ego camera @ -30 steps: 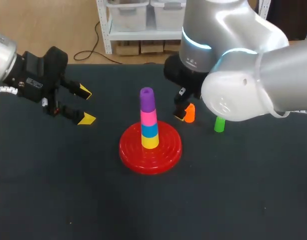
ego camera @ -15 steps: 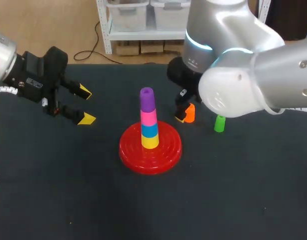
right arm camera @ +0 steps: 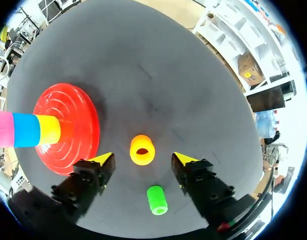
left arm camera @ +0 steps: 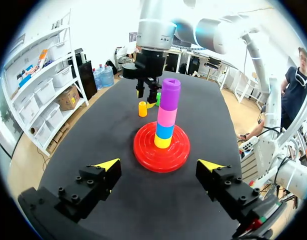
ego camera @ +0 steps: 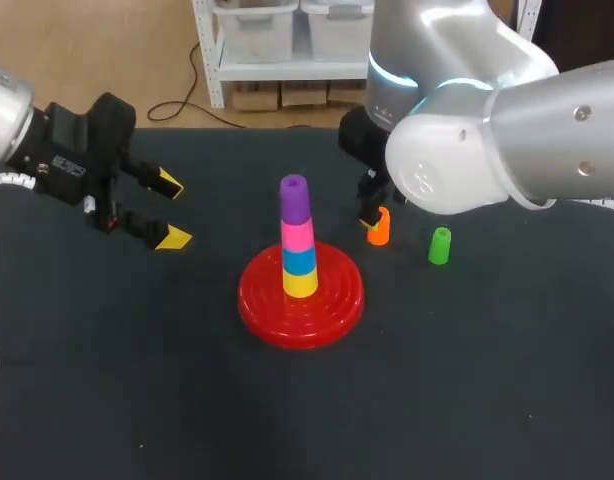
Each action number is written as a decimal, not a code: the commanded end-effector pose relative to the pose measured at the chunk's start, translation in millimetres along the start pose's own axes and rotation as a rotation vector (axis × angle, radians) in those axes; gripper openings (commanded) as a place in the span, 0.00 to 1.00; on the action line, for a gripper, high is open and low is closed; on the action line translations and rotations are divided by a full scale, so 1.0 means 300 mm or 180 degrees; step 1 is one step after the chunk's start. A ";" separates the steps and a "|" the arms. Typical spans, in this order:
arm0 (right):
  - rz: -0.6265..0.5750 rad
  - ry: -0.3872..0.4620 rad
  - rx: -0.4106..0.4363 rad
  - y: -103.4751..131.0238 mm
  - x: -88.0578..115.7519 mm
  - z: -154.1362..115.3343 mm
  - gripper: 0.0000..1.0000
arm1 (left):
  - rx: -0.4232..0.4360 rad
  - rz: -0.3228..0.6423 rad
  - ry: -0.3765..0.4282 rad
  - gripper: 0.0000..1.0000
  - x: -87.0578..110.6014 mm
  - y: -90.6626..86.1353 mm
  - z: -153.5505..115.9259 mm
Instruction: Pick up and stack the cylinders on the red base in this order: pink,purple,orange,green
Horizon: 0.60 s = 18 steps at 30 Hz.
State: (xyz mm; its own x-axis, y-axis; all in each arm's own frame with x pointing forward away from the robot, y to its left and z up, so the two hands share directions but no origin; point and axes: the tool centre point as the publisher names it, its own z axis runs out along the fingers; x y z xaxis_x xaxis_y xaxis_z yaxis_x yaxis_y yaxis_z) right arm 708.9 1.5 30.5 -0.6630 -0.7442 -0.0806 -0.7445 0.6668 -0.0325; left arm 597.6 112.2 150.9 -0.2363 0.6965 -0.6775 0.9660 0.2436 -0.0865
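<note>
- Our red base (ego camera: pixel 332 305) sits in the middle of the frame on the dark table (ego camera: pixel 137 380).
- A small tower stands on it. The yellow cylinder (ego camera: pixel 300 284) is at the bottom, then the blue cylinder (ego camera: pixel 299 260), then the pink cylinder (ego camera: pixel 297 235). The purple cylinder (ego camera: pixel 294 196) is on top.
- Pink and purple are in place, so we think orange comes next.
- The orange cylinder (ego camera: pixel 379 227) stands upright just right of the middle of the frame. It is near the base but not touching it. Its hole points up, which should help it slide onto the tower.
- Our right gripper (right arm camera: pixel 143 159) hangs right above the orange cylinder because that is the one we want now.
- Its two fingers are spread wide, one on each side of the orange cylinder. They do not seem to touch it, so this gripper holds nothing.
- The green cylinder (ego camera: pixel 439 245) stands a bit more to the right, apart from the orange one. It goes on last, so it can wait there.
- Our left gripper (ego camera: pixel 171 210) is at the left of the frame, well apart from the base. Its fingers are wide open and it holds nothing. We think it waits there so it does not get in the way.
- We think the right gripper must go down and squeeze. Then it must lift high, or it may bump the tall tower.
</note>
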 end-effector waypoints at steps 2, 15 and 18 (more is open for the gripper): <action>-0.0052 0.0051 -0.0020 -0.004 -0.019 0.011 0.58 | -0.0005 0.0004 -0.0007 1.00 0.003 -0.001 0.001; -0.0073 0.0117 -0.0038 -0.005 -0.020 0.023 0.00 | -0.0005 0.0004 -0.0007 1.00 0.003 -0.001 0.001; -0.0143 0.0178 0.0023 -0.003 -0.032 -0.015 0.00 | -0.0005 0.0004 -0.0007 1.00 0.003 -0.001 0.001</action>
State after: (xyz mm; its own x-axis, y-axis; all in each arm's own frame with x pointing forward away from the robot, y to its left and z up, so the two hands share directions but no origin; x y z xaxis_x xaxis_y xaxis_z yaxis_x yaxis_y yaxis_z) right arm 714.7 4.0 25.7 -0.6382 -0.7688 -0.0403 -0.7682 0.6394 -0.0319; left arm 597.6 112.2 150.9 -0.2363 0.6965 -0.6775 0.9660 0.2436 -0.0865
